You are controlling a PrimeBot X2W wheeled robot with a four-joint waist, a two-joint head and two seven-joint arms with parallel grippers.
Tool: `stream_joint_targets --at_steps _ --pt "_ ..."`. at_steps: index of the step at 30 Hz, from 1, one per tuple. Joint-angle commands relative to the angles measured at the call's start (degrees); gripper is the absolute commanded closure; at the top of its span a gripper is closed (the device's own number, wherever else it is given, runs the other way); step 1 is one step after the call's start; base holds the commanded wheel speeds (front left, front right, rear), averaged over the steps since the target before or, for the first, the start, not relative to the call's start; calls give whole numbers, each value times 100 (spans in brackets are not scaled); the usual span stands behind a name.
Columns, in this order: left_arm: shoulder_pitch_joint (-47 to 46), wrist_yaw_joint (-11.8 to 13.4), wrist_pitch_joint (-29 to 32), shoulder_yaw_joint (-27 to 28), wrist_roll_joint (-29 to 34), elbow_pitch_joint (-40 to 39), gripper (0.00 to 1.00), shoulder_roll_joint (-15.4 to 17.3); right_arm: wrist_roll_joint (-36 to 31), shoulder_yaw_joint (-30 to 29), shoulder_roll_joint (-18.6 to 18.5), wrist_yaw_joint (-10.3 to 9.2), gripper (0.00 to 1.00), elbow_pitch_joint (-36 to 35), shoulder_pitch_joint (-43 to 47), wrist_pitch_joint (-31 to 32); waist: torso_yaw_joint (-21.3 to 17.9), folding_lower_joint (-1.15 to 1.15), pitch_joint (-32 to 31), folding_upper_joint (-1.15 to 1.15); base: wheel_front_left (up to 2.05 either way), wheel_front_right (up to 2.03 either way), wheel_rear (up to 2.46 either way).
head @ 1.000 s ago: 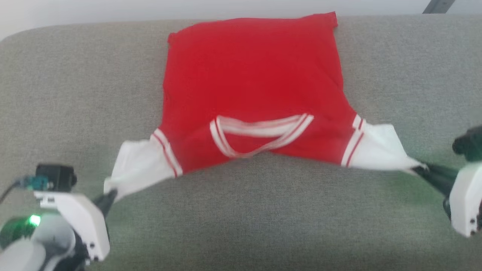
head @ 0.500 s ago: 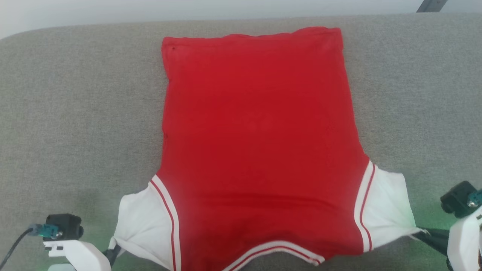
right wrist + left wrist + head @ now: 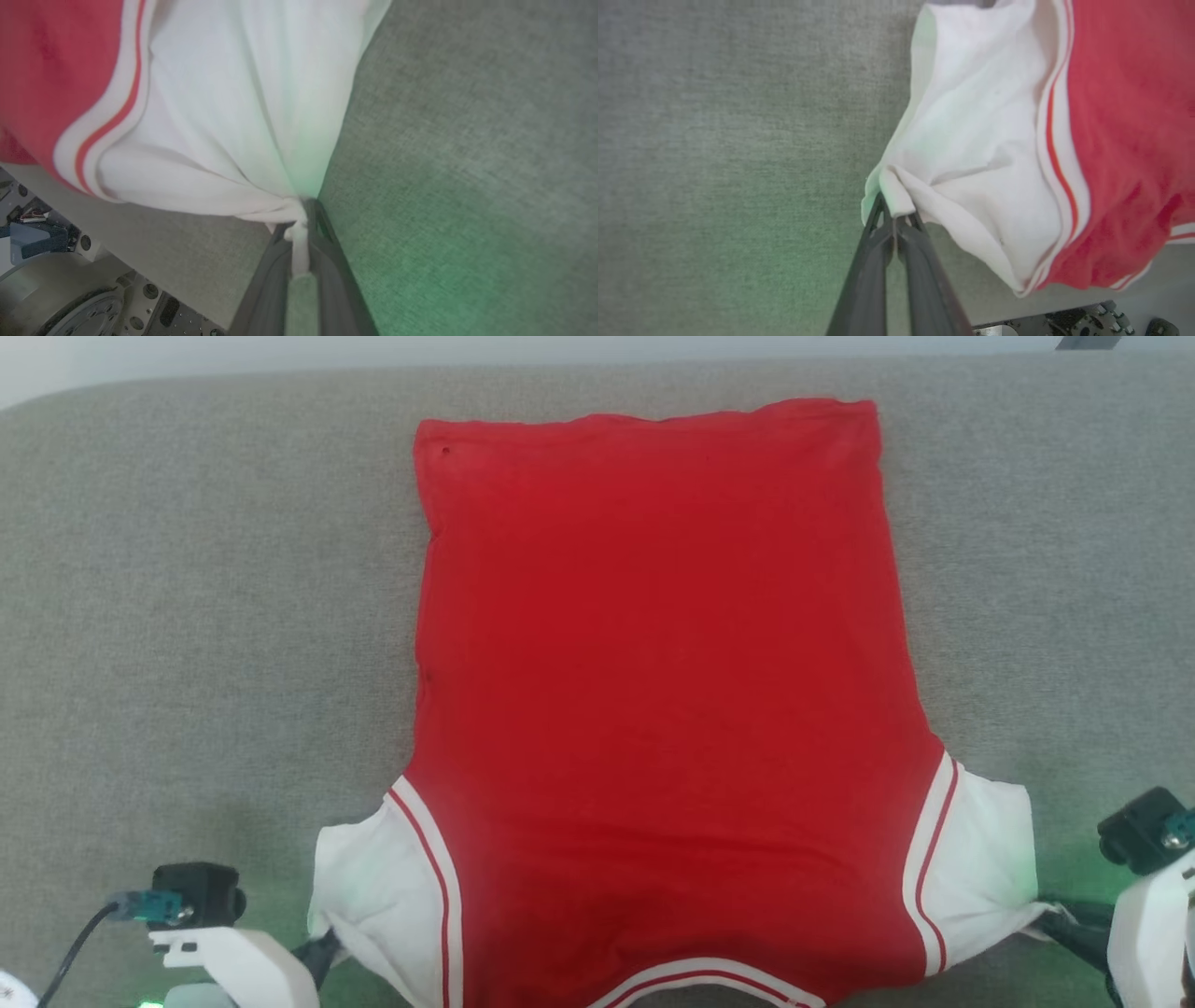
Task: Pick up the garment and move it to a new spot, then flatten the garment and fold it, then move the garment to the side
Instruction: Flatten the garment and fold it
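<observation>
The shirt [image 3: 653,663] lies flat on the grey cushion [image 3: 187,616], long axis running away from me, collar end nearest. My left gripper [image 3: 895,215] pinches the left sleeve tip; my right gripper [image 3: 302,221], narrow, has the right sleeve tip between its fingers.

A grey fabric-covered surface [image 3: 187,616] carries the garment [image 3: 663,691], which is spread flat with its plain red side up, its hem toward the surface's far edge and its collar end at the near edge.
</observation>
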Motion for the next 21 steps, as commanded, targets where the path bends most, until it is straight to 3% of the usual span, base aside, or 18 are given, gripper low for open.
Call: stream_joint_targets --at_steps 1,9,13,16,21 --pt "-72 -24 -30 -36 67 13 100 -58 -74 3 155 -58 0 93 58 65 18 0 24 -1 0 0 0" --pt "-343 -123 -174 -150 169 67 100 -309 -150 -1123 85 -37 0 -465 73 418 103 0 118 -1 0 0 0" --pt "-508 -180 -224 -236 248 98 100 -462 -370 -1979 268 -37 0 -797 -60 579 202 0 194 -1 0 0 0" --pt "-663 -207 -227 -293 279 134 100 -598 -736 -2670 637 -37 0 -825 -361 736 314 0 286 -1 0 0 0" --pt "-1024 -332 -182 -481 402 245 100 -838 -1422 -3259 1426 -36 0 -638 -1236 1048 600 0 479 -1 0 0 0"
